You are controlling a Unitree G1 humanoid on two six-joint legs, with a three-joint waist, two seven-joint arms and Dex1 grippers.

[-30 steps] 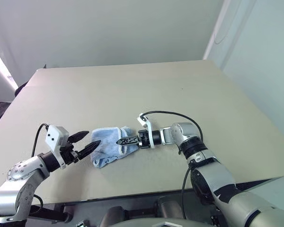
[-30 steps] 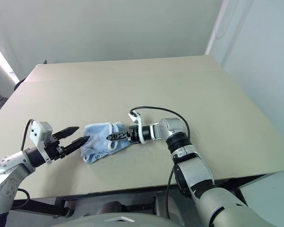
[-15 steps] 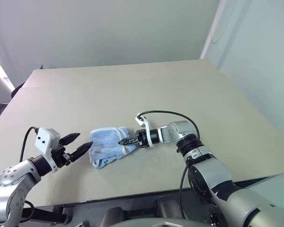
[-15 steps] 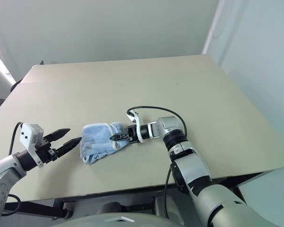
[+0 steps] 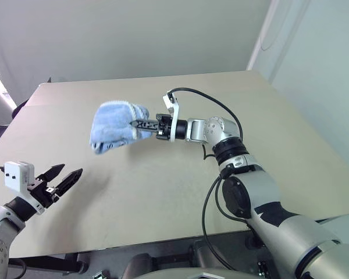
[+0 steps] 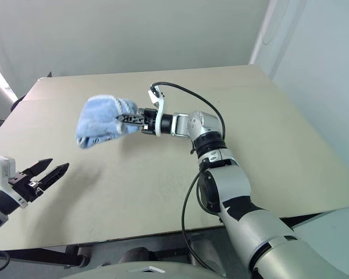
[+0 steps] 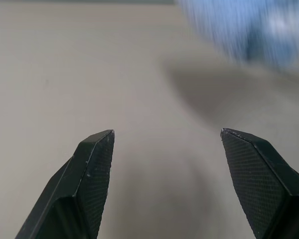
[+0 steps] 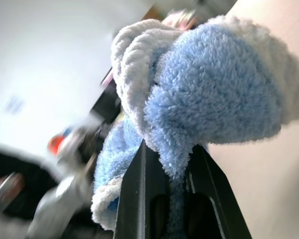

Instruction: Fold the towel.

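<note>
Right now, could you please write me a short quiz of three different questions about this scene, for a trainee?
1. True or false: the small light blue terry-cloth towel lies flat on the beige table.
2. Which end effector grips the towel?
A. left
B. right
C. both
3. Fill in: the left end effector is ____ and holds nothing.

Key:
1. False; it hangs bunched above the table.
2. B, the right end effector.
3. Open.

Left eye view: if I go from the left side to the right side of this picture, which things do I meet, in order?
Left gripper, open above the table → towel, bunched and lifted off the table → right gripper, shut on the towel's edge.
</note>
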